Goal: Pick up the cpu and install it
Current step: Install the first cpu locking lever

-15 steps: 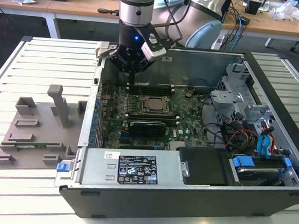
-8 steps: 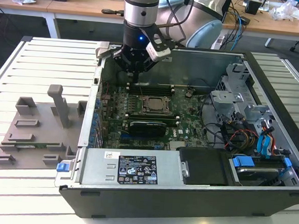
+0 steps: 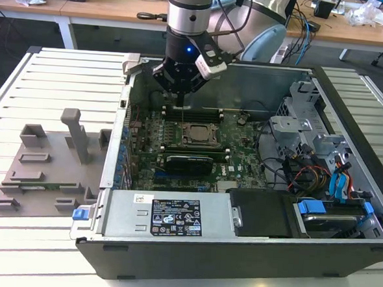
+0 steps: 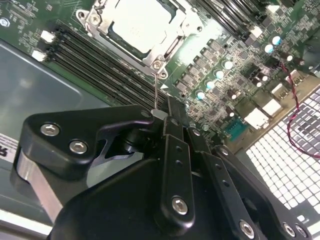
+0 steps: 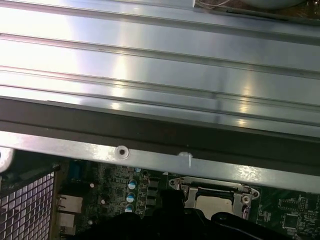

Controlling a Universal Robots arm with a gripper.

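My pincer (image 3: 180, 98) hangs inside the open computer case (image 3: 236, 263), just above the motherboard (image 3: 236, 160) and beside the rear edge of the socket (image 3: 193, 134). In the second wrist view my fingers (image 4: 172, 131) are pressed together around a thin metal lever (image 4: 157, 92) that rises from the corner of the socket frame (image 4: 156, 59). The cpu (image 4: 142, 22) sits in the socket, its pale metal top showing inside the frame; in the first wrist view it (image 5: 214, 204) lies just below the case wall (image 5: 150, 155). Memory slots (image 4: 95, 65) run alongside the socket. A long black card (image 3: 189, 161) lies on the near side of the socket. The case rests on a slatted white surface (image 3: 52, 76), with a grey fixture tray (image 3: 47, 167) beside the case on the exterior view's left.
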